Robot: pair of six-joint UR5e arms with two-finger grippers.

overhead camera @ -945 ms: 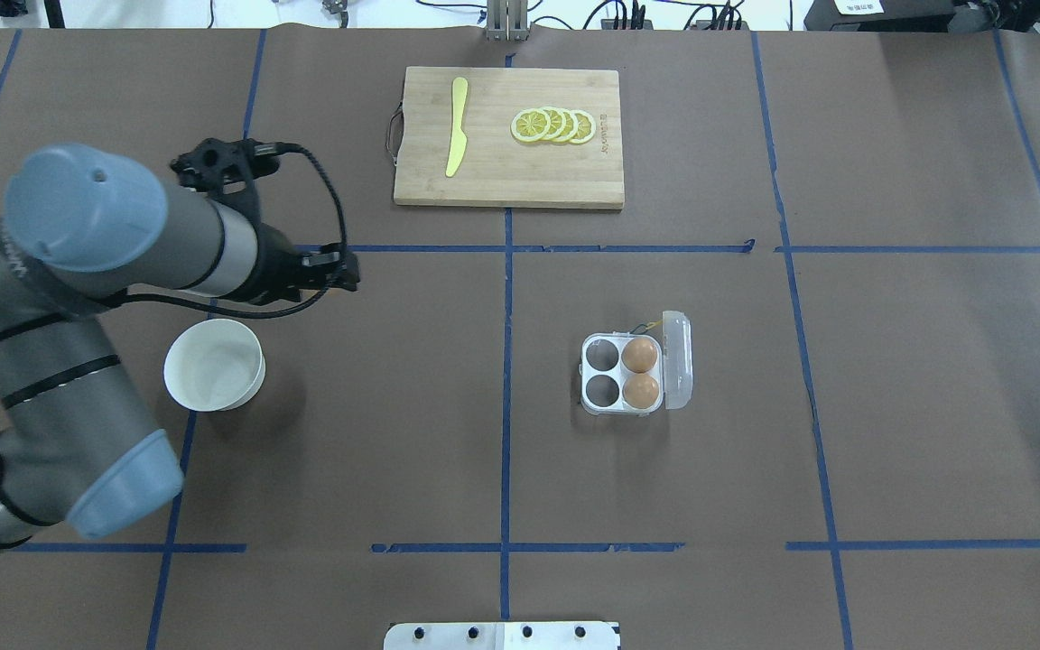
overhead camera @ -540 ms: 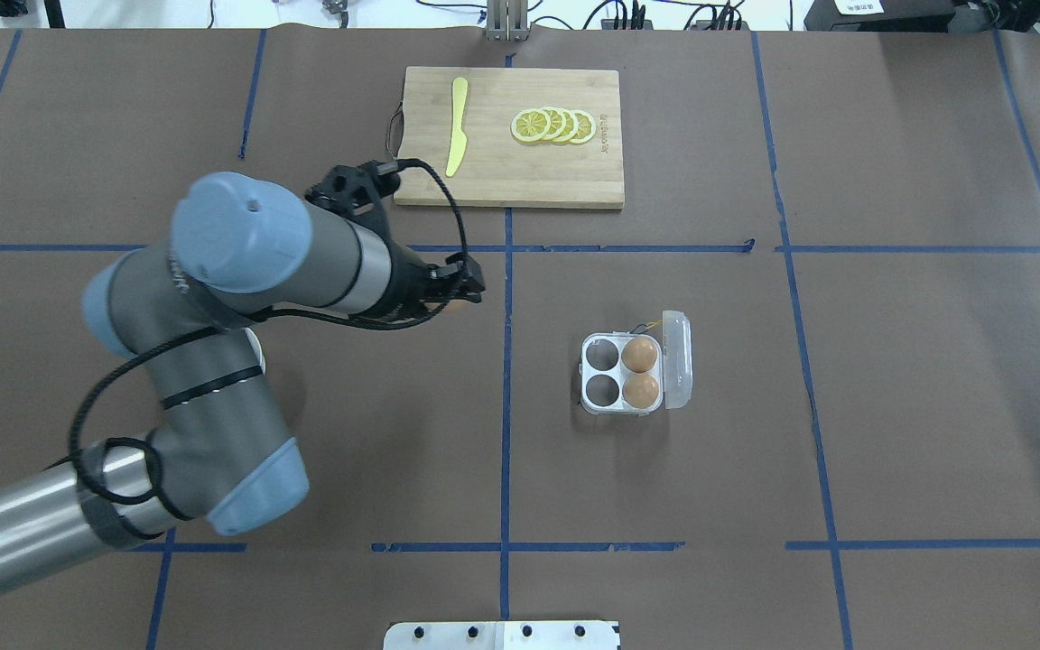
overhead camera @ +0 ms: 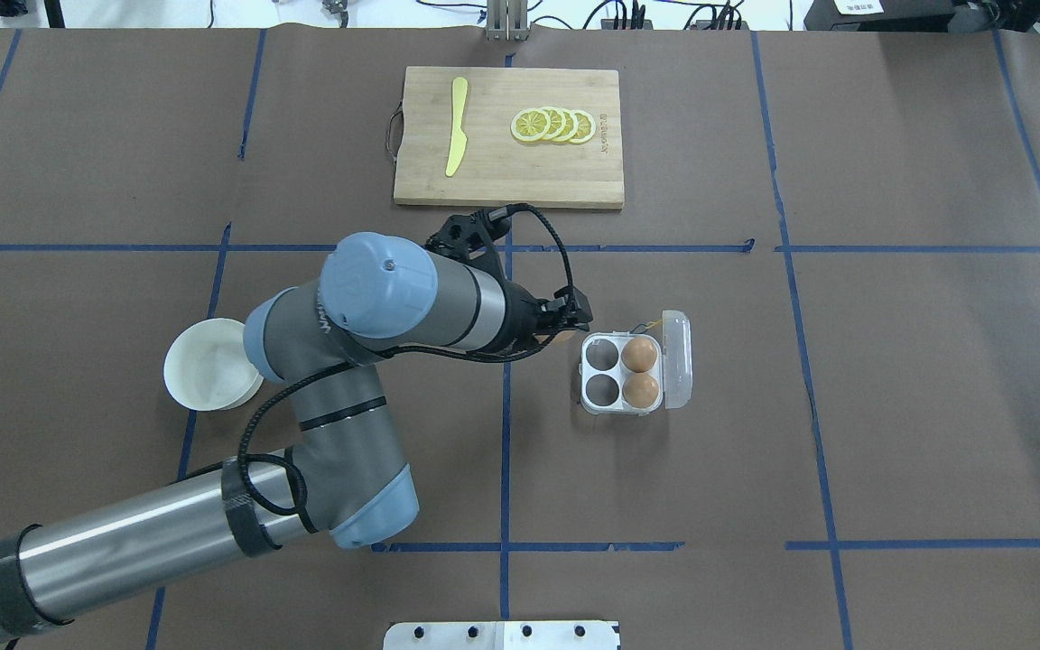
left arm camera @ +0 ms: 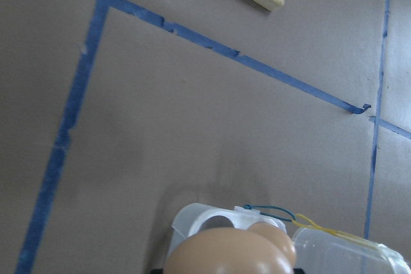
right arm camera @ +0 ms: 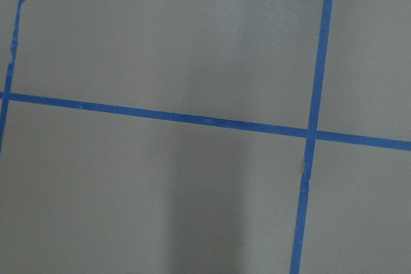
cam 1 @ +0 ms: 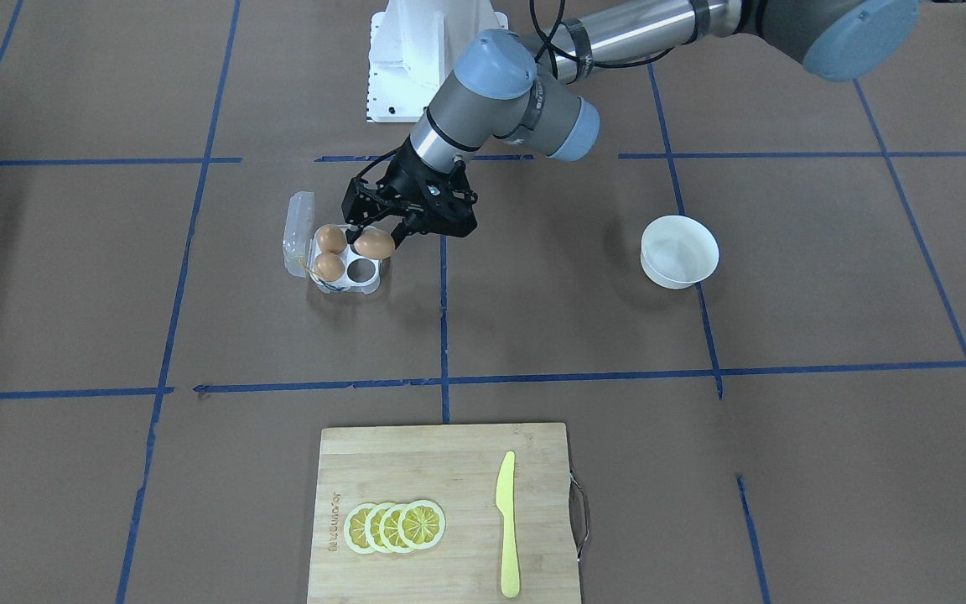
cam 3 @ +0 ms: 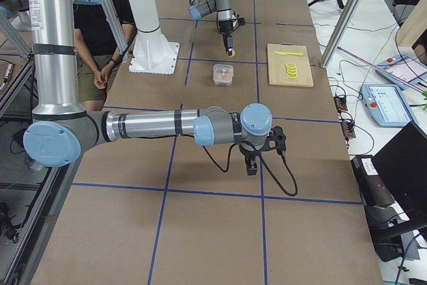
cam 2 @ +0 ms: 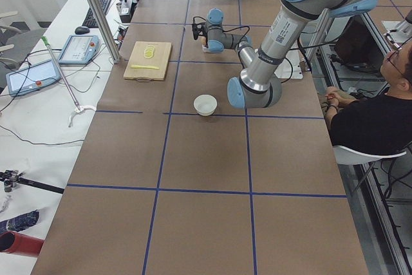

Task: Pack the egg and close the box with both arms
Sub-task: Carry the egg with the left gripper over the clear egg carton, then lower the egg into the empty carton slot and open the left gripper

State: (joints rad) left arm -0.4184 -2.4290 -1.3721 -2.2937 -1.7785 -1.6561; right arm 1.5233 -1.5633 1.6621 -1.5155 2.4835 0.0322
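Note:
My left gripper (cam 1: 379,236) is shut on the orange-brown egg (cam 1: 374,245) and holds it just above the box's far-left edge. In the overhead view the gripper (overhead camera: 574,327) sits right beside the box (overhead camera: 589,403). The clear box (cam 1: 371,283) lies open, its lid (overhead camera: 678,359) folded out to the right. Two brown eggs (overhead camera: 639,354) (overhead camera: 641,390) fill its right cells; the two left cells are empty. The left wrist view shows the held egg (left arm camera: 228,255) over the box (left arm camera: 191,217). My right gripper (cam 3: 252,163) shows only in the exterior right view, low over bare table; I cannot tell its state.
A white bowl (overhead camera: 208,370) stands at the left, partly under my left arm. A wooden cutting board (overhead camera: 506,176) with lemon slices (overhead camera: 554,125) and a yellow knife (overhead camera: 456,126) lies at the far side. The white pedestal (cam 1: 416,50) stands at the robot's base.
My left arm has swung right from above the bowl to the box's left edge, carrying the egg. The box and its two eggs have not moved.

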